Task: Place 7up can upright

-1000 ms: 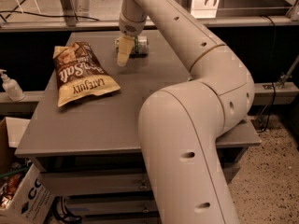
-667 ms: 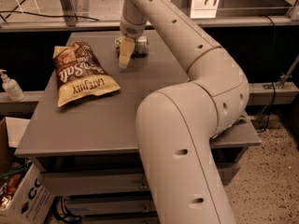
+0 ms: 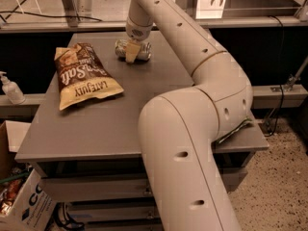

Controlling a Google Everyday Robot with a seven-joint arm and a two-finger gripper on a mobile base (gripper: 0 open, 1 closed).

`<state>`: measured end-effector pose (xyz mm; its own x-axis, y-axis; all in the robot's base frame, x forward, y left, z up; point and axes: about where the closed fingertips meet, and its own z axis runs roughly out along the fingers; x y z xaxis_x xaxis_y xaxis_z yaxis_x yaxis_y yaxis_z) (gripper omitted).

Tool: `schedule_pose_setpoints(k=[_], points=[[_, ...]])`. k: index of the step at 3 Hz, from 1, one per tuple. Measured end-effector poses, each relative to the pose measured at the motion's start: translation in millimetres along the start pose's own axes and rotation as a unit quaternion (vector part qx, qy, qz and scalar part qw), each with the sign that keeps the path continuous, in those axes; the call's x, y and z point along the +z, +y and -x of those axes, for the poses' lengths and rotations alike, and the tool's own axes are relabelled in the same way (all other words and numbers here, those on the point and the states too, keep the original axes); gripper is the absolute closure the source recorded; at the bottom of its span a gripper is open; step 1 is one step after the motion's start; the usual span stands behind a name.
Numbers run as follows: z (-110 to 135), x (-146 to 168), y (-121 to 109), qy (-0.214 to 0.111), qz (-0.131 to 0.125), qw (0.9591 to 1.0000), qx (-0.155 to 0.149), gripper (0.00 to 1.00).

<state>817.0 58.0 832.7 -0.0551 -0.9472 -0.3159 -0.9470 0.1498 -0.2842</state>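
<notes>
The 7up can [image 3: 143,51] is a small silver can lying on its side near the far edge of the grey table [image 3: 110,124]. My gripper [image 3: 131,54] hangs from the long white arm [image 3: 192,47] and is down at the can. It covers the can's middle, so the can shows on both sides of it. It does not yet have hold of the can.
A brown and yellow chip bag [image 3: 83,74] lies flat on the left part of the table. A white pump bottle [image 3: 9,89] stands on a ledge to the left. A cardboard box [image 3: 19,201] sits on the floor at lower left. A dark counter and railing run behind the table.
The gripper has shifted slightly right and down onto the can, which earlier showed only to its right. The can has shifted slightly left and toward the front; the chip bag has not moved.
</notes>
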Motion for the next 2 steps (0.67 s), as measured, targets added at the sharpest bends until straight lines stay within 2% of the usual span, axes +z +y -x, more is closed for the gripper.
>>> schedule_pose_setpoints(k=[2], points=[[-0.7, -8.8, -0.1, -0.01, 0.004, 0.9999, 0.008, 0.88]])
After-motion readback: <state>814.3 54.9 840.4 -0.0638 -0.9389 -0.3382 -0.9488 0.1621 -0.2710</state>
